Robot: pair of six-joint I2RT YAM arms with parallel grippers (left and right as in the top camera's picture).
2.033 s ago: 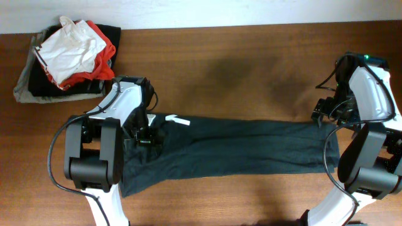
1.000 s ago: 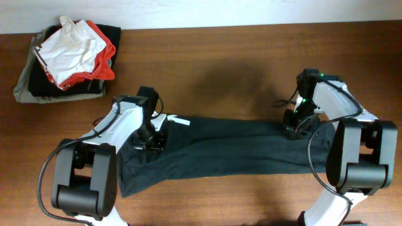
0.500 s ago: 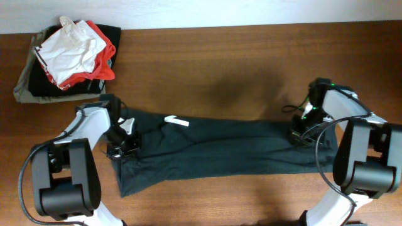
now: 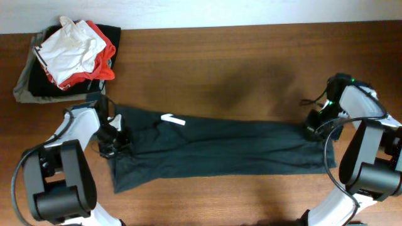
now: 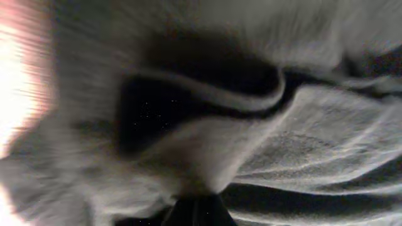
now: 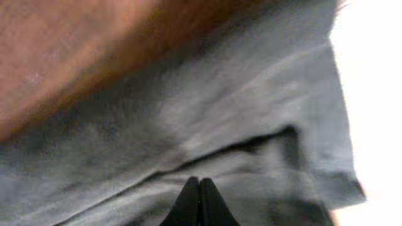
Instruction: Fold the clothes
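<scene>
both arms swung left since the earliest frame: left gripper (image 4: 113,143) now sits further left, right gripper (image 4: 313,127) does too, and the t-shirt (image 4: 220,147) reaches further left with it.

hard to read: left wrist view is motion-blurred, washed pale along its left edge, with cloth filling the frame. right wrist view is soft too, blown white down its right side. overhead, both grippers' tips are hidden under their own wrists, and the arm bases are cut off at the near edge.

far left: garment stack (image 4: 44,85) at the table's far-left corner. white garment with red-orange trim (image 4: 72,41) is crumpled on top, grey-khaki garment (image 4: 22,85) peeks out at the left. well apart from the t-shirt.

left gripper: jaws fully closed. in the wrist view soft cloth bunches into a ridge running right into the tips, so it's pinching the t-shirt at its left end, about midway between far and near edges.

t-shirt: dark charcoal knit, limp, a long wrinkled band across the near-middle of the brown wood table (image 4: 239,69). left end is wider and hangs nearer. small white mark (image 4: 173,119) on its far edge, left of centre.

right gripper: jaws closed to a point, tips down on the t-shirt's right end near its far edge, bare wood just beyond. can't tell whether a layer is pinched.
</scene>
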